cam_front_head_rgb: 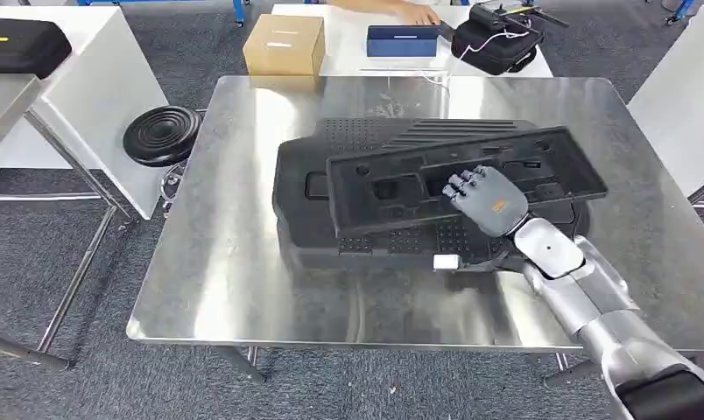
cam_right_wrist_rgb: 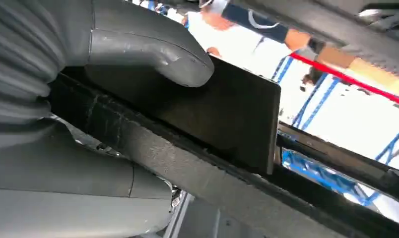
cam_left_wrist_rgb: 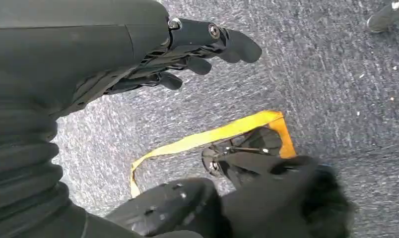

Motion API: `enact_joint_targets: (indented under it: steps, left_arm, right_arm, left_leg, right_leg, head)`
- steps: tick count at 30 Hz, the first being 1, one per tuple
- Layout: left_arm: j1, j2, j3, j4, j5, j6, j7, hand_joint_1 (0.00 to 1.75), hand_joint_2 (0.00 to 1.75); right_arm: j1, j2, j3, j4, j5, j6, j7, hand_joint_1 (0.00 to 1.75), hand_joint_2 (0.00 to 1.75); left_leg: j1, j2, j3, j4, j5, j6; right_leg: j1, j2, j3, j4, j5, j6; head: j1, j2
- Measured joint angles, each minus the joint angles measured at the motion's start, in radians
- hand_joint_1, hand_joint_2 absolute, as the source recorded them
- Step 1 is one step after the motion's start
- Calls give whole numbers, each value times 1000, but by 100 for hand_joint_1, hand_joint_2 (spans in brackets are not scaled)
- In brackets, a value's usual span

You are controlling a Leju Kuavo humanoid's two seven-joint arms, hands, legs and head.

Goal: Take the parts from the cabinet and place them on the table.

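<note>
Your right hand [cam_front_head_rgb: 487,197] grips the upper black part [cam_front_head_rgb: 458,175], tilted over the lower part [cam_front_head_rgb: 348,232] at bench [cam_front_head_rgb: 243,289] centre, ready for stacking. Left hand [cam_left_wrist_rgb: 197,49] hangs empty, fingers nearly straight.

I am looking into a workshop or robotics test lab: a bare stainless-steel surface [cam_front_head_rgb: 243,289] on grey carpet tile floor [cam_front_head_rgb: 59,262], white worktables [cam_front_head_rgb: 95,79] around it, a round black stool [cam_front_head_rgb: 162,135], a brown cardboard box [cam_front_head_rgb: 284,44] and black zipped equipment cases [cam_front_head_rgb: 20,45].
</note>
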Motion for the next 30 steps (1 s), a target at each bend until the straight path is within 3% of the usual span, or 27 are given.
enact_joint_targets:
  steps: [1,3,4,5,6,7,13,14,25,26,30]
  left_arm:
    - [0,0,0,0,0,0,-2,0,175]
    - [0,0,0,0,3,0,-6,0,175]
    - [0,0,1,0,5,0,-8,0,175]
    - [-1,0,2,0,5,-1,-10,0,175]
    - [-2,0,1,0,5,-3,-14,0,175]
    - [-2,-3,1,0,5,-3,-16,0,175]
    - [-2,-3,1,0,4,-10,-23,0,175]
    - [-3,-3,1,0,2,-10,-24,0,175]
    - [-2,-3,3,0,-5,-3,-11,0,175]
    - [-2,-3,3,0,-5,-2,-11,0,0]
    - [-2,-3,4,0,-8,0,-13,0,0]
  right_arm:
    - [6,2,0,0,-6,0,-4,175,175]
    - [11,7,-2,0,-19,0,-14,175,175]
    - [12,11,-3,0,-26,0,-18,175,175]
    - [12,13,-3,0,-32,0,-21,175,175]
    - [15,16,-6,0,-36,0,-24,175,175]
    - [20,16,-9,1,-37,0,-31,175,175]
    - [31,28,-26,3,-77,0,-65,175,175]
    - [31,31,-30,5,-82,0,-71,0,0]
    - [57,71,-91,50,-146,0,-125,0,0]
    - [58,74,-98,55,-155,2,-126,0,0]
    - [55,91,-109,115,-180,8,-127,0,0]
  left_leg:
    - [0,0,9,-44,42,4]
    - [-1,0,73,-216,153,17]
    - [-4,-1,98,-289,183,26]
    - [-8,-1,122,-306,172,24]
    - [-9,-1,119,-306,172,23]
    - [-10,-1,117,-309,176,17]
    - [-19,-11,113,-309,174,22]
    - [-19,-11,113,-309,174,22]
    - [-20,-11,114,-309,175,31]
    - [-20,-11,114,-309,175,31]
    - [-18,-11,114,-309,175,31]
  right_leg:
    - [1,1,8,0,-6,1]
    - [2,5,27,0,-19,6]
    - [2,7,30,0,-26,11]
    - [17,9,30,6,-32,19]
    - [10,10,28,3,-32,20]
    - [14,9,27,7,-32,19]
    - [8,0,31,-8,-32,20]
    - [8,0,31,-9,-32,20]
    - [9,0,31,-11,-29,31]
    - [9,0,31,-10,-29,31]
    - [11,-1,32,-10,-29,31]
  head:
    - [0,0]
    - [0,0]
    - [-1,0]
    - [0,0]
    - [2,0]
    - [1,0]
    - [2,0]
    - [2,0]
    - [1,0]
    - [1,0]
    - [1,0]
